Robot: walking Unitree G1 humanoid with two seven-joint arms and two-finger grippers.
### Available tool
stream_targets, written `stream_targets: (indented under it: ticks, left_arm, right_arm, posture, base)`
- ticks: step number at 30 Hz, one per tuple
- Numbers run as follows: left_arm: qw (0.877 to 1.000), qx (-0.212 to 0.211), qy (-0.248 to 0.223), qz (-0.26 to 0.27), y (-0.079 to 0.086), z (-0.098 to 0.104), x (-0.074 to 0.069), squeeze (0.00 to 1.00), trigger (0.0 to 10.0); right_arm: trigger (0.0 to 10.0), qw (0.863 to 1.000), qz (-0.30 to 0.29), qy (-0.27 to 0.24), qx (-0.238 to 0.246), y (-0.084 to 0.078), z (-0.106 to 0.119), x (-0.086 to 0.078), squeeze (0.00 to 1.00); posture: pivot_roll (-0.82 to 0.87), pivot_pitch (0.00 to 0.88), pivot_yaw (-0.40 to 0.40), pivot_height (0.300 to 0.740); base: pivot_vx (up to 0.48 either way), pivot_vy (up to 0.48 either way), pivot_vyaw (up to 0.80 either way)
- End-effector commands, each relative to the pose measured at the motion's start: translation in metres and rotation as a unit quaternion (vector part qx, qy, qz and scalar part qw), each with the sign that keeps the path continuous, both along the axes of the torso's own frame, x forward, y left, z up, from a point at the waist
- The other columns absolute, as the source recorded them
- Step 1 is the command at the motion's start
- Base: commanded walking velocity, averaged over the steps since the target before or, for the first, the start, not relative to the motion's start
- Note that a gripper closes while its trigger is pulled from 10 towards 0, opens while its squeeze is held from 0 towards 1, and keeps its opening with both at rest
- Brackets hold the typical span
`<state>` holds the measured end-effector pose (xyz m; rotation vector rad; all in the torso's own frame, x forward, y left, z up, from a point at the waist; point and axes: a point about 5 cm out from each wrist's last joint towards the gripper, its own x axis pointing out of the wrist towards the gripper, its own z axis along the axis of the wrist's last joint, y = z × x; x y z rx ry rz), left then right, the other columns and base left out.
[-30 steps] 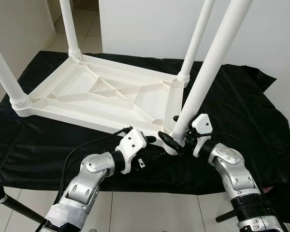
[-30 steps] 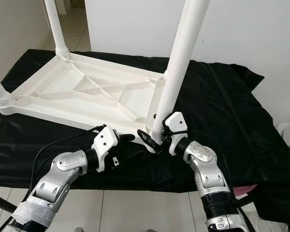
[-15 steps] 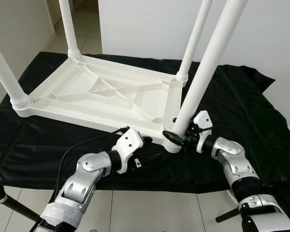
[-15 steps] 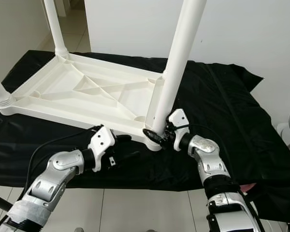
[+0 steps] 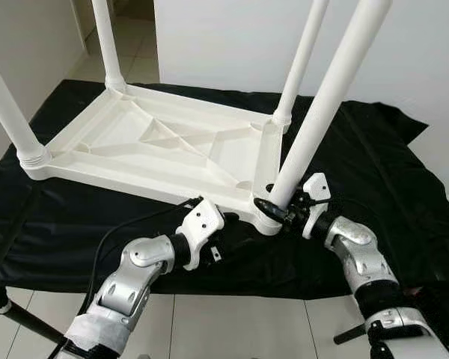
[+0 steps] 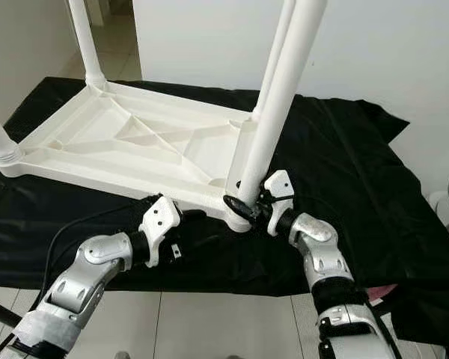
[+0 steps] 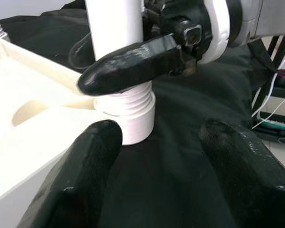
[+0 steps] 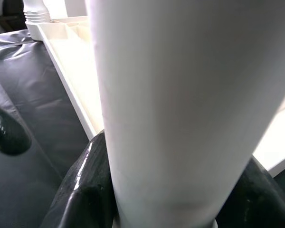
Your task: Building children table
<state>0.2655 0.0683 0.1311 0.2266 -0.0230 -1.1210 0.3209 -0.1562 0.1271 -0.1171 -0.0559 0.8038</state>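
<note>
The white moulded plastic children's table top (image 5: 157, 146) lies upside down, ribbed underside up, on the counter covered with a black cloth (image 5: 374, 157). Three white round plastic legs already stand in its far-left (image 5: 106, 45), near-left (image 5: 7, 105) and far-right (image 5: 303, 60) corners.

The left claw (image 5: 226, 218) hovers just beside the near edge of the top, its two black fingers (image 7: 85, 171) spread apart with nothing between them, aimed at the near-right corner socket (image 7: 133, 121).

The right claw (image 6: 243, 207) is clamped around the fourth white plastic leg (image 5: 325, 105) low down, right above its threaded end (image 7: 126, 102), which sits in that socket with a few thread turns still exposed. This leg leans slightly, so it looks only partly screwed in.

The leg is likely light, stiff and hollow, with a smooth, slippery surface, so a firm squeeze is needed to twist it without sliding. Holding low near the thread seems wisest: it keeps the long leg from levering sideways and cross-threading. The top probably shifts easily on the cloth, so bracing its rim beside the socket should help.
</note>
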Motion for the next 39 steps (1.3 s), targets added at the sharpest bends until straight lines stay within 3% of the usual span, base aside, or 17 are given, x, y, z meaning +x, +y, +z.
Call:
stream_targets:
  ticks: [1, 3, 6, 10, 14, 16, 17, 18, 19, 20, 24, 31, 32, 35, 36, 39]
  left_arm:
    - [1.000, -0.002, 0.001, 0.000, -0.002, -0.001, -0.001, 0.00, 10.0]
    - [1.000, -0.004, 0.001, 0.000, -0.002, -0.001, -0.001, 0.00, 10.0]
    - [1.000, -0.004, 0.001, 0.000, -0.002, -0.001, -0.001, 0.00, 10.0]
    - [1.000, -0.003, -0.002, 0.002, -0.002, -0.001, 0.000, 0.00, 10.0]
    - [1.000, -0.004, -0.003, 0.004, 0.000, 0.000, 0.002, 0.00, 10.0]
    - [1.000, -0.006, -0.004, 0.008, 0.001, 0.001, 0.003, 0.00, 10.0]
    - [1.000, -0.007, -0.006, 0.011, 0.002, 0.002, 0.004, 0.00, 10.0]
    - [1.000, -0.008, -0.008, 0.016, 0.003, 0.003, 0.006, 0.00, 10.0]
    - [1.000, -0.008, -0.008, 0.016, 0.003, 0.003, 0.006, 0.00, 10.0]
    - [1.000, -0.008, -0.010, 0.018, 0.004, 0.004, 0.007, 0.00, 10.0]
    - [1.000, -0.011, -0.012, 0.025, 0.006, 0.006, 0.009, 0.00, 10.0]
    - [0.999, -0.011, -0.015, 0.029, 0.009, 0.008, 0.013, 0.00, 10.0]
    - [0.999, -0.011, -0.015, 0.029, 0.009, 0.009, 0.013, 0.00, 10.0]
    - [0.999, -0.010, -0.016, 0.028, 0.009, 0.009, 0.013, 0.00, 10.0]
    - [0.999, -0.012, -0.017, 0.029, 0.008, 0.010, 0.014, 0.00, 10.0]
    - [0.999, -0.013, -0.017, 0.030, 0.008, 0.010, 0.014, 0.00, 10.0]
  right_arm:
    - [10.0, 0.999, -0.036, -0.013, 0.012, 0.001, 0.003, -0.001, 0.00]
    - [10.0, 0.996, -0.085, -0.011, 0.000, 0.008, 0.001, -0.007, 0.00]
    - [10.0, 0.997, -0.083, -0.010, 0.001, 0.011, 0.001, -0.010, 0.00]
    - [10.0, 0.986, -0.164, -0.012, 0.018, 0.016, 0.004, -0.018, 0.00]
    - [10.0, 0.958, -0.284, 0.000, 0.039, 0.010, 0.004, -0.019, 0.00]
    - [10.0, 0.950, -0.310, -0.010, 0.042, 0.011, 0.006, -0.021, 0.00]
    - [10.0, 0.937, -0.346, -0.014, 0.042, 0.010, 0.007, -0.024, 0.00]
    - [10.0, 0.913, -0.405, -0.023, 0.043, 0.009, 0.008, -0.029, 0.00]
    - [10.0, 0.913, -0.405, -0.023, 0.043, 0.009, 0.008, -0.029, 0.00]
    - [10.0, 0.903, -0.426, -0.023, 0.052, 0.009, 0.009, -0.030, 0.00]
    - [10.0, 0.898, -0.434, -0.029, 0.063, 0.014, 0.013, -0.033, 0.00]
    - [10.0, 0.911, -0.406, -0.018, 0.074, 0.023, 0.015, -0.032, 0.00]
    - [10.0, 0.914, -0.396, -0.018, 0.082, 0.025, 0.017, -0.032, 1.00]
    - [10.0, 0.918, -0.388, -0.020, 0.085, 0.027, 0.019, -0.032, 1.00]
    - [10.0, 0.930, -0.354, -0.024, 0.097, 0.031, 0.023, -0.032, 1.00]
    - [10.0, 0.942, -0.317, -0.018, 0.109, 0.031, 0.025, -0.031, 1.00]
  posture:
    - [-0.01, 0.000, -0.073, 0.740]
    - [-0.01, 0.000, -0.074, 0.740]
    - [-0.02, 0.000, -0.074, 0.740]
    - [-0.02, 0.000, -0.073, 0.740]
    - [-0.03, 0.000, -0.075, 0.740]
    - [-0.03, 0.000, -0.075, 0.740]
    - [-0.03, 0.000, -0.078, 0.740]
    - [-0.02, 0.000, -0.078, 0.740]
    - [-0.02, 0.000, -0.078, 0.740]
    - [-0.02, 0.000, -0.078, 0.740]
    - [-0.02, 0.000, -0.072, 0.740]
    - [-0.03, 0.000, -0.067, 0.740]
    - [-0.03, 0.000, -0.068, 0.740]
    - [-0.03, 0.000, -0.070, 0.740]
    - [-0.03, 0.000, -0.071, 0.740]
    - [-0.03, 0.000, -0.071, 0.740]
  base:
    - [0.000, 0.000, 0.00]
    - [0.000, 0.000, 0.00]
    - [0.000, 0.000, 0.00]
    - [0.000, 0.000, 0.00]
    - [0.000, 0.000, 0.00]
    - [0.000, 0.000, 0.00]
    - [0.000, 0.000, 0.00]
    - [0.000, 0.000, 0.00]
    - [0.000, 0.000, 0.00]
    - [0.000, 0.000, 0.00]
    - [0.000, 0.000, 0.00]
    - [0.000, 0.000, 0.00]
    - [0.000, 0.000, 0.00]
    - [0.000, 0.000, 0.00]
    - [0.000, 0.000, 0.00]
    - [0.000, 0.000, 0.00]
